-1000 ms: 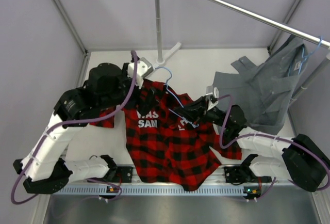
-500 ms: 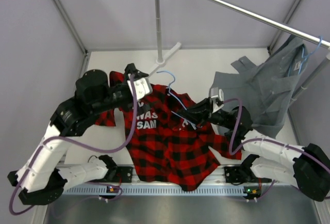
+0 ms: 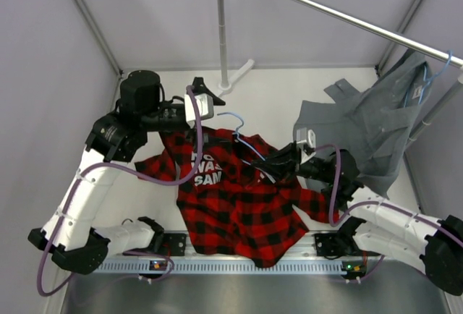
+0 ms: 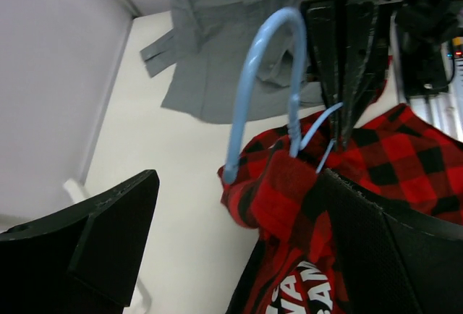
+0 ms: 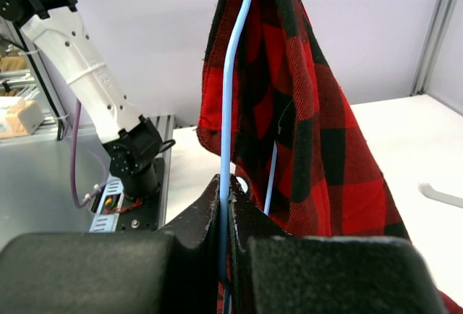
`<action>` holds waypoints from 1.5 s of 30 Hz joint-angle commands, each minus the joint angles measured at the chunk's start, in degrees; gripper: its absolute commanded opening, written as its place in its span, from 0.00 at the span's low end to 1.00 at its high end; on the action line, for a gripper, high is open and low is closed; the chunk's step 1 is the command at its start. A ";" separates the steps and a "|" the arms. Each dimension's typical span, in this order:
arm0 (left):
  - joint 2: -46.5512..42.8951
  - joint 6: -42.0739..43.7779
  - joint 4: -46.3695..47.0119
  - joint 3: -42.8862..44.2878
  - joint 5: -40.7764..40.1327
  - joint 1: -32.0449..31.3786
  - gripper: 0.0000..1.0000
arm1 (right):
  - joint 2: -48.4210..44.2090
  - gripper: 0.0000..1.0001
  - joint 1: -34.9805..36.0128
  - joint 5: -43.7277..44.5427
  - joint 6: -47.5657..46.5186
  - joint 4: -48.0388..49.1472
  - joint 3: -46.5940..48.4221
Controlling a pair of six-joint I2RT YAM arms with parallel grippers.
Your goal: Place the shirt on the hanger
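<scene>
The red-and-black plaid shirt [image 3: 235,202] lies spread on the table, its white lettering showing near the collar. The light-blue hanger [image 3: 233,120] has its hook sticking out past the collar, with its frame partly inside the shirt. My right gripper [image 3: 281,162] is shut on the hanger's wire [image 5: 233,97], and the shirt [image 5: 296,104] drapes over the wire. My left gripper [image 3: 210,101] hovers open above and behind the collar, holding nothing. In the left wrist view the hanger's hook [image 4: 260,75] and the shirt's collar [image 4: 286,184] lie beyond my open left gripper [image 4: 235,202].
A grey garment [image 3: 376,122] hangs on another blue hanger from the metal rail [image 3: 325,9] at the right and spills onto the table. The rail's upright pole [image 3: 222,32] stands at the back centre. Walls close in on the left and back.
My left arm has lifted off the shirt's collar and moved slightly right, gripper open. The right gripper has shifted slightly right, still holding the hanger.
</scene>
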 commanded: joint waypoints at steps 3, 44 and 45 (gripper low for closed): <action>0.47 2.19 -2.67 -1.10 9.08 0.33 0.91 | -2.39 0.00 -1.10 -2.65 -2.45 -0.11 3.52; -0.58 -0.61 -4.08 -6.46 8.30 0.94 0.00 | -10.37 1.00 -3.04 6.69 -6.40 -24.57 8.52; -1.19 -3.06 -2.42 -7.16 6.81 1.03 0.00 | -11.69 1.00 -3.04 10.49 -5.45 -27.60 8.62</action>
